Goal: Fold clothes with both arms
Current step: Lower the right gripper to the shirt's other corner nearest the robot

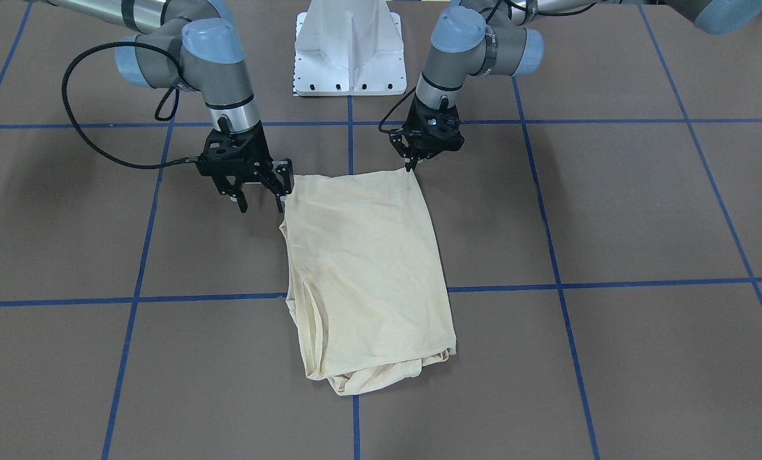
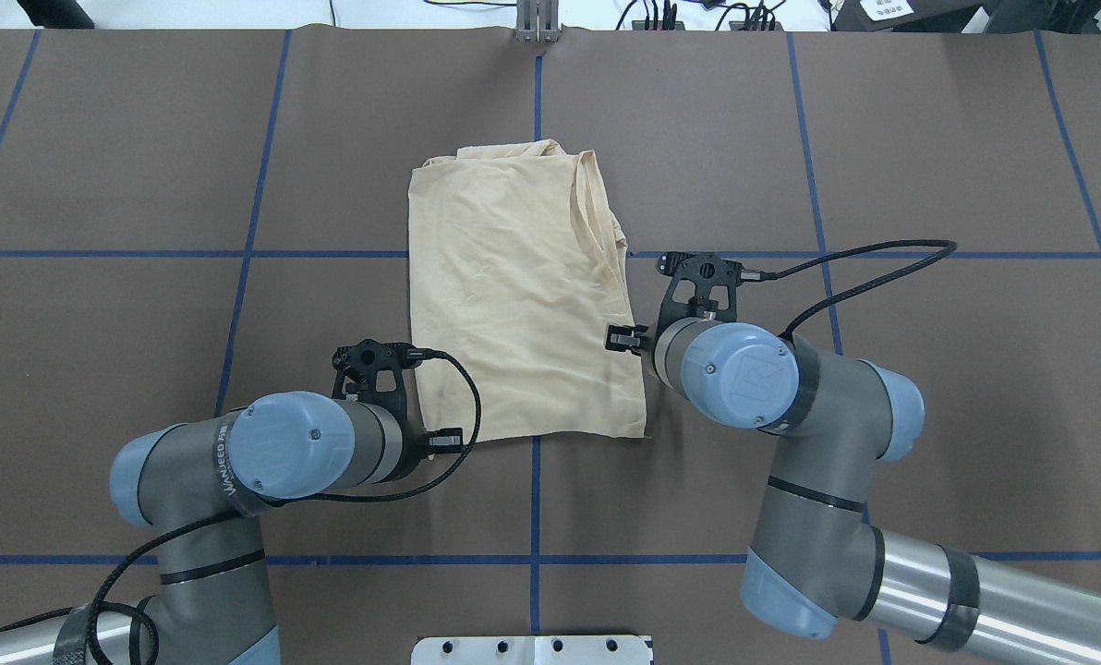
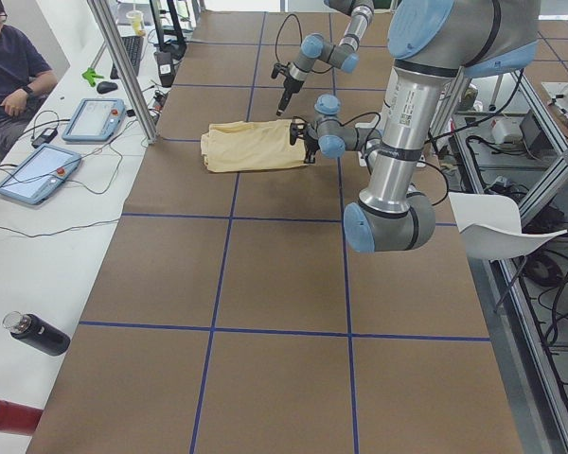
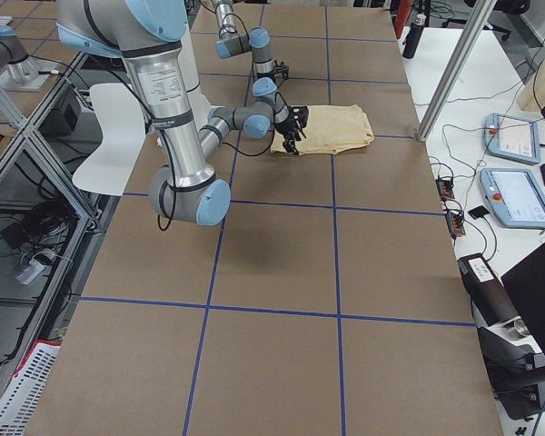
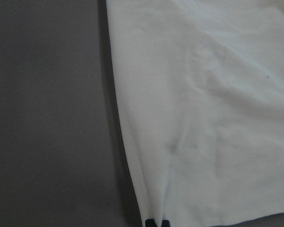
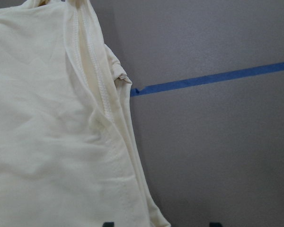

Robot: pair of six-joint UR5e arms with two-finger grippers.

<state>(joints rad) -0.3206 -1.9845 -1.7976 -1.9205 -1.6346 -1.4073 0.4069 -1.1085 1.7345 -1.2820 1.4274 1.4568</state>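
Note:
The pale cream T-shirt [image 1: 368, 275] lies folded into a long rectangle at the table's middle, also seen from overhead [image 2: 514, 296]. Its print and neck label are hidden. My left gripper [image 1: 412, 166] is shut on the shirt's near corner, on the right in the front view. In the left wrist view its dark fingertips [image 5: 156, 222] meet at the fabric's [image 5: 217, 118] edge. My right gripper [image 1: 261, 204] is open and empty at the other near corner, one finger at the edge. In the right wrist view its fingertips [image 6: 108, 223] stand wide apart above the shirt's hem [image 6: 47, 142].
The white pedestal base [image 1: 349, 51] stands behind the shirt. Blue tape lines [image 1: 566, 284] grid the brown table. At the table's side across from me, an operator [image 3: 9, 66] sits by two tablets [image 3: 95, 118]; a dark bottle [image 3: 38, 333] lies near that edge.

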